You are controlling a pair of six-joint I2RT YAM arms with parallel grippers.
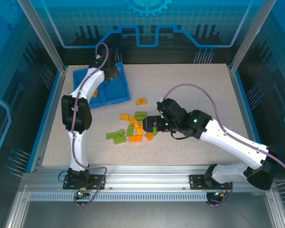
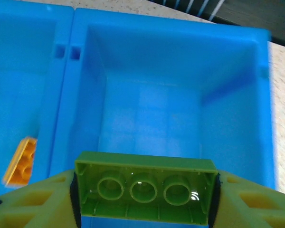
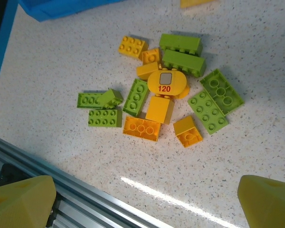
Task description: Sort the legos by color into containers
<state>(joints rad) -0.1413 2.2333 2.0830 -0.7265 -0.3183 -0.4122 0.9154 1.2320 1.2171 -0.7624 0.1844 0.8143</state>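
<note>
Left fingers (image 2: 33,204): pinching a green brick (image 2: 145,190) over one compartment of the tray (image 2: 66,99).
Right fingers (image 3: 19,202): spread wide above loose bricks (image 3: 161,95) near the tray.

We see a bright blue tray (image 2: 180,21), an orange brick (image 2: 20,161) and a light green brick (image 2: 145,190). The left pincer (image 2: 145,206) is yellow. Our worktop (image 3: 61,57) is off-white with dark speckles. The orange oval piece (image 3: 167,83) carries a grey patch and red numerals.

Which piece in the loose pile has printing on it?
The orange oval plastic piece, marked 120 below a grey square; all the others are plain rectangular bricks.
</note>
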